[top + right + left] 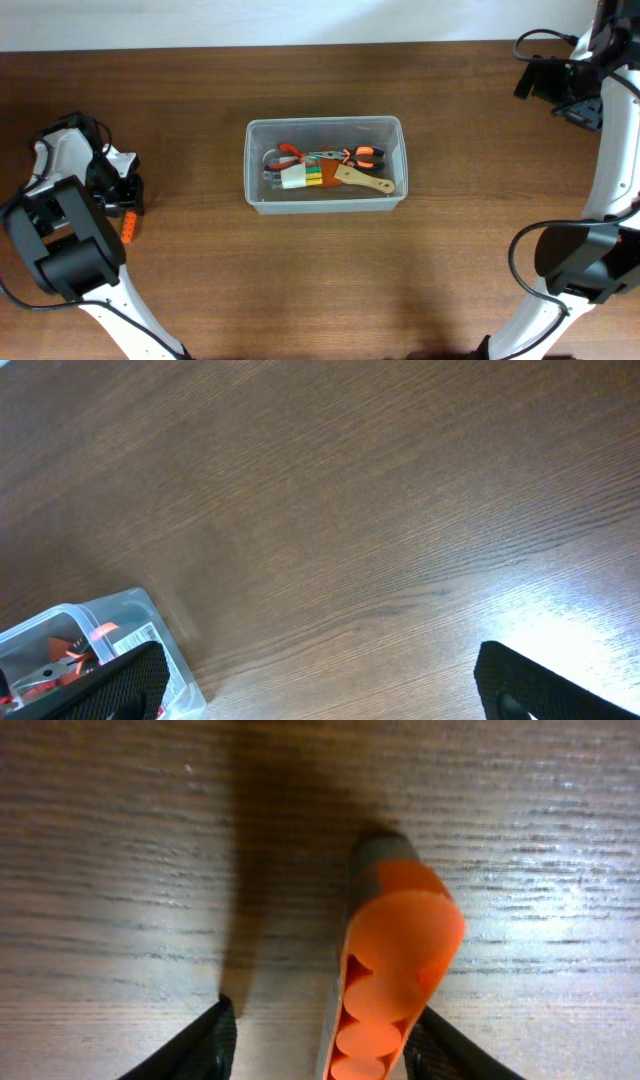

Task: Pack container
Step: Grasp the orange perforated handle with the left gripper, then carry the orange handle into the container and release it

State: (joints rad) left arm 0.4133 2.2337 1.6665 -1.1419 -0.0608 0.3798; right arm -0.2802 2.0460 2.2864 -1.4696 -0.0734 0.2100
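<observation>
Container: the clear container (325,128) sits in the middle of the tabletop (200,90), long side running left to right, well apart from both arms.
Contents: pliers (345,154) with orange and black grips, a small clear case (300,178) of coloured pieces and a wooden-handled tool (368,181) lie together on its floor.
Left gripper: the left gripper (320,1020) is low over the wood at the far left, jaws about half open on either side of an orange tool (395,970). There is a clear gap on one side of the tool; whether the other finger touches it cannot be told.
Orange tool: it has a ribbed orange body and a grey far end, and lies on the tabletop.
Right gripper: the right gripper (320,655) is at the far right corner, jaws wide with nothing between them, above bare wood.
Right wrist view: one corner of the container shows at the lower left.
</observation>
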